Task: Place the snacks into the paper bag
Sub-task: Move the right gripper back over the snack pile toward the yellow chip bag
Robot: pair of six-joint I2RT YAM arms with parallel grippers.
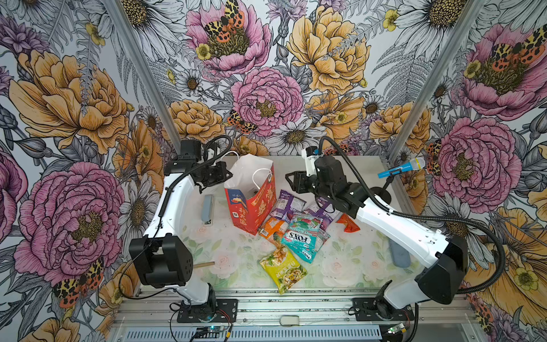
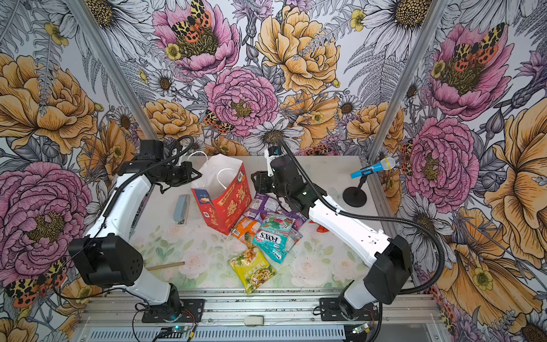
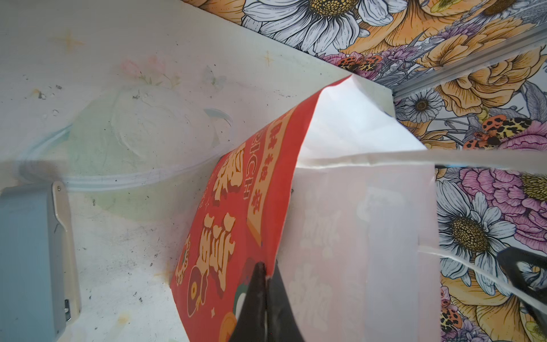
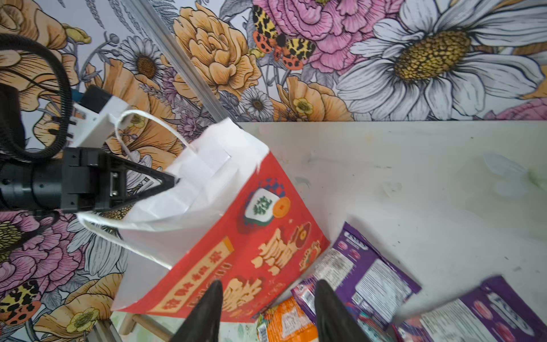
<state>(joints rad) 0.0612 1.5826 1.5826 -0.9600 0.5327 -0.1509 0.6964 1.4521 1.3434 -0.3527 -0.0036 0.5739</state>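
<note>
Right wrist view: left gripper (image 4: 174, 181) clamped on the white rim of the standing red paper gift bag (image 4: 254, 248), holding its mouth open; right gripper (image 4: 266, 285) hovers empty, jaws apart, above the bag's front face, near a glossy purple plastic snack packet (image 4: 359, 275). Judged step: lining up a pick. Next move calls for dropping onto that packet, nearest of the snack pile (image 1: 305, 237) at the bag's foot on the table (image 1: 233, 266).
</note>
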